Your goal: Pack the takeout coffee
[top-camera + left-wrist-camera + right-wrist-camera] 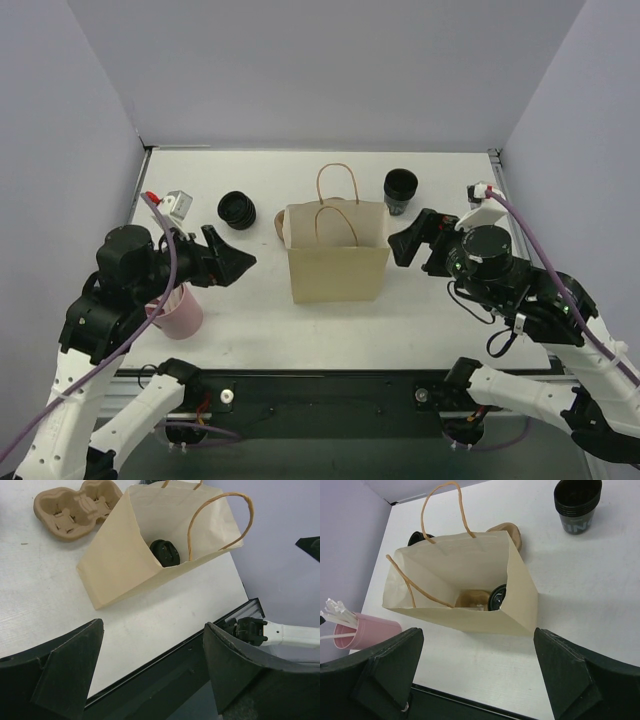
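White tabletop (250, 330) under pale lilac walls carries the whole setup. The left gripper (152, 630) has its broad black fingers (70, 670) spread wide with nothing between them. The right gripper (477, 635) is the same, its fingers (570, 675) apart and empty.

Between the two grippers stands the brown paper bag with twisted handles (338, 262), its mouth open upward. The small black disposable cup with a round black lid (497, 598) lies low inside the bag, toward its right end. Whether it sits upright I cannot tell.

A moulded brown pulp carrier (77, 510) lies empty on the table just behind the bag's far left corner. Farther out are a stack of loose black lids (237, 209) at far left, a stack of lidless black cups (400, 190) at far right, and a pink cup of white stirrers (178, 310) at near left.

With the cup in the bag and both grippers empty, the putting-in step looks done. What seems left is to draw the arms clear without snagging a handle or nudging the light bag, which could tip the cup.

The left arm is bent over the near left of the table, its wrist aimed right and down at the bag's mouth, near it but apart. The right arm mirrors it from the right, its gripper beside the bag's upper right corner without touching.
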Available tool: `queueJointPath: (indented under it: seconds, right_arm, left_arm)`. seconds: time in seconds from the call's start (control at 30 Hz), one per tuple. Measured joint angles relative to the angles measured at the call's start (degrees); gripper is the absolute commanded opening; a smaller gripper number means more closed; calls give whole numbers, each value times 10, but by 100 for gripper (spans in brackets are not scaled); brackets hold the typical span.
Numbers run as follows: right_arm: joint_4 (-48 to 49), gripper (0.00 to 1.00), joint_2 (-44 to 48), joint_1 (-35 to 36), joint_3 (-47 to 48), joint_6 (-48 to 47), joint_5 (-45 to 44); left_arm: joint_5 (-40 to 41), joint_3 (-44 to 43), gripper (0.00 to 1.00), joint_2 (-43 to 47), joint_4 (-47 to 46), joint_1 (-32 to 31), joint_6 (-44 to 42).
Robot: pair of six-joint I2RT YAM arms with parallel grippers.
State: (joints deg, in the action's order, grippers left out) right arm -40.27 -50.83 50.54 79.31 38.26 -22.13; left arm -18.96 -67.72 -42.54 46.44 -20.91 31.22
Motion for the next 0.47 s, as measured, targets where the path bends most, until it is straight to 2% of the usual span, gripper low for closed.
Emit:
queueJointPath:
  seconds: [0.47]
  right_arm:
    - [-22, 100, 105, 0, -57, 33, -2]
  left_arm:
    - [-10, 15, 90, 23, -28, -2, 17]
